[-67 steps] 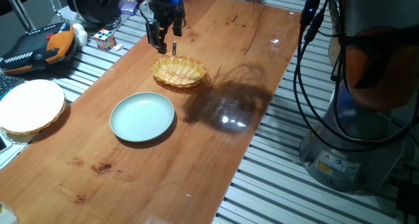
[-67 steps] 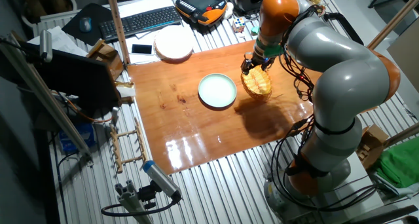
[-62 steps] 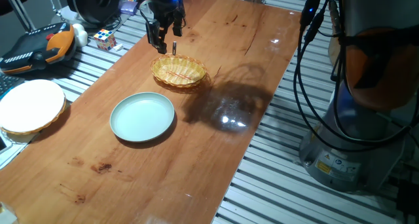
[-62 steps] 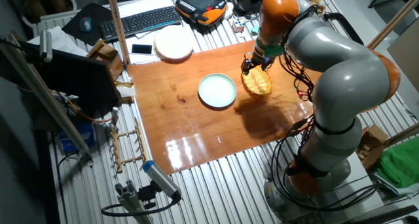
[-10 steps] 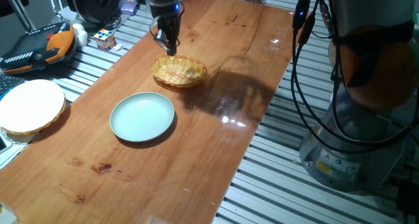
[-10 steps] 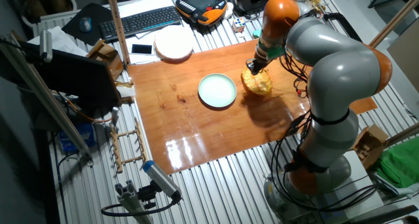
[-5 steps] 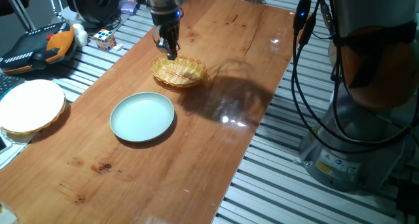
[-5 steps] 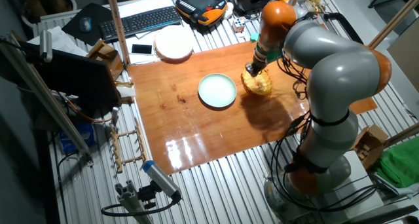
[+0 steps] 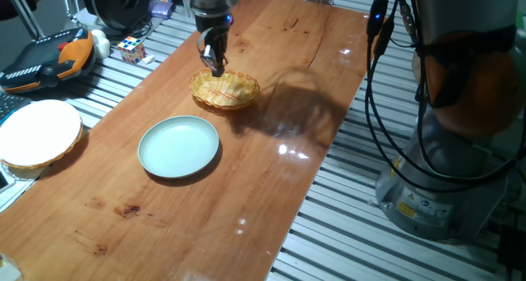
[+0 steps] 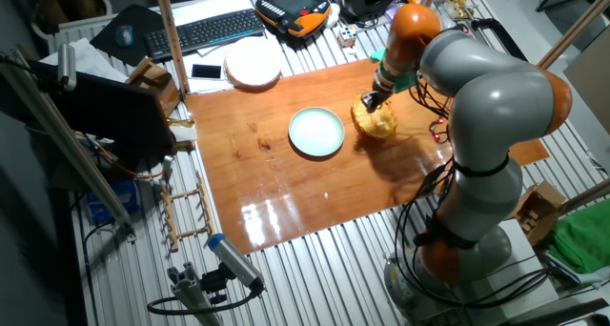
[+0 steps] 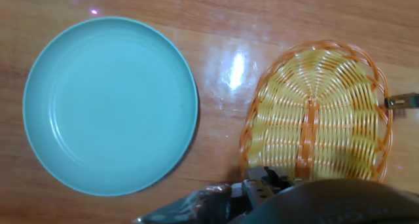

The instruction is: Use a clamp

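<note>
In the hand view the clamp [image 11: 402, 101] is a small grey metal piece on the wood, just outside the right rim of the wicker basket [image 11: 319, 112]. In both fixed views it is too small or too hidden to make out. My gripper [image 9: 214, 64] hangs fingers down over the far-left rim of the basket [image 9: 224, 89]. It also hovers at the basket's edge [image 10: 375, 120] in the other fixed view [image 10: 371, 101]. Its fingers look narrow, and no gap between them is readable. Only the hand's dark housing [image 11: 327, 201] fills the bottom of the hand view.
A pale blue plate [image 9: 178, 147] lies near the basket on the wooden table [image 9: 271, 174]. A round white lidded box [image 9: 37, 131], a Rubik's cube [image 9: 131, 48] and an orange-black pendant [image 9: 49, 57] sit left of the table. The robot base [image 9: 460, 117] stands to the right.
Over the last second the hand crept slightly right and down, closer to the basket's rim. Six seconds ago the wrist was turned so the fingers showed spread apart.
</note>
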Robot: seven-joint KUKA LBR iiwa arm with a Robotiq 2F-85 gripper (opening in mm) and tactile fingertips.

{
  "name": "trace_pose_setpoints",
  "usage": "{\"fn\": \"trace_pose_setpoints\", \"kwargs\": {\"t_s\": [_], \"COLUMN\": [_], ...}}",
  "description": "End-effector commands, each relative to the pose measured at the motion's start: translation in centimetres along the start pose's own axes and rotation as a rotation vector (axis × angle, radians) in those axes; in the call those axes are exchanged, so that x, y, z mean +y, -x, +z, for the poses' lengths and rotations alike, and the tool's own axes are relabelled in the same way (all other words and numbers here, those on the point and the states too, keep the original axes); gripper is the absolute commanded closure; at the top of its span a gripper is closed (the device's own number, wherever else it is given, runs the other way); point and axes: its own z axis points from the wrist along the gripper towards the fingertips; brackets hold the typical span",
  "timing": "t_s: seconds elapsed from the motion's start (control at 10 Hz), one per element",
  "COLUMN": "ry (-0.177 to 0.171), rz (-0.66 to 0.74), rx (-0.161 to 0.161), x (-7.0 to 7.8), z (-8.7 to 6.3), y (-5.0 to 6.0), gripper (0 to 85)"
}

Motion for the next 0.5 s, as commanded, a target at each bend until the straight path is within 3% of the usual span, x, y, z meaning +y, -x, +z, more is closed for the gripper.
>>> {"fn": "trace_pose_setpoints", "kwargs": {"t_s": [0.0, 0.4], "ry": [-0.003, 0.006], "rz": [-0.008, -0.023], "rx": [0.005, 0.027], "x": [-0.1, -2.0], "z": [-0.1, -0.9], "y": [0.0, 0.1], "gripper": [84.3, 84.3]}}
